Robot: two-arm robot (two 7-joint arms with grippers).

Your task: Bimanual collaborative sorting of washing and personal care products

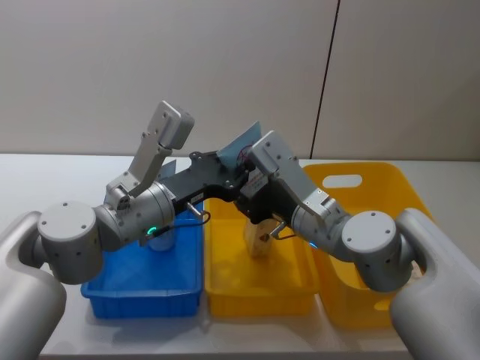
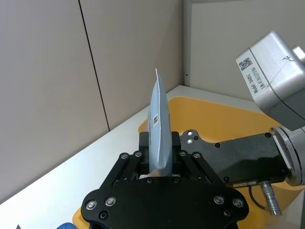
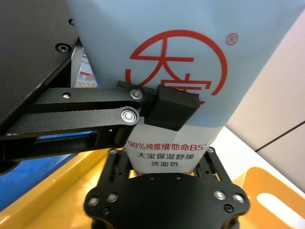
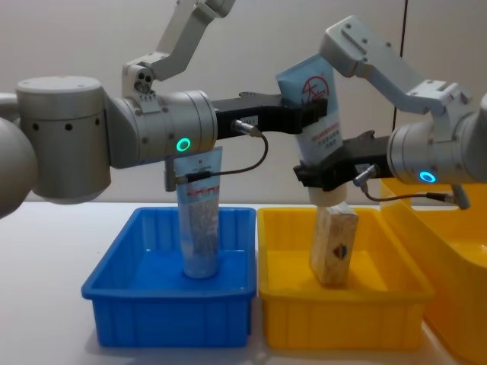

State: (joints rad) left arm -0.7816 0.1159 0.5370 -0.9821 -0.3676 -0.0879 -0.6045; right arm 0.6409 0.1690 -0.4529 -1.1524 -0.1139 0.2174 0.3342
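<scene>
Tube-sharing is the risk here, judged one view at a time. In the head view the left gripper (image 1: pixel 241 166) and the right gripper (image 1: pixel 251 191) meet above the yellow plastic tray (image 1: pixel 219 289), with the wide pale-blue squeeze tube with a red logo (image 1: pixel 238 144) poking up toward 12 o'clock; the blue plastic tray (image 1: pixel 120 294) sits at 9 o'clock from the yellow one and the large yellow handled basket (image 1: pixel 390 180) at 3 o'clock. In the left wrist view the left gripper (image 2: pixel 159 164) is clamped on the tube's edge (image 2: pixel 159 129), a thin grip. In the right wrist view a left finger (image 3: pixel 169 107) presses the logo while the right gripper (image 3: pixel 164 183) closes on the tube's lower end (image 3: pixel 164 155). If either arm pulls before the other lets go, the tube could twist or slip. In the chest view the tube (image 4: pixel 312 106) hangs directly above a small cream cardboard box with a dark diamond mark (image 4: pixel 332 245) standing in the yellow tray (image 4: pixel 342 319); a drop could topple it. A narrower pale-blue tube (image 4: pixel 199 217) stands in the blue tray (image 4: pixel 167 315), apart.
</scene>
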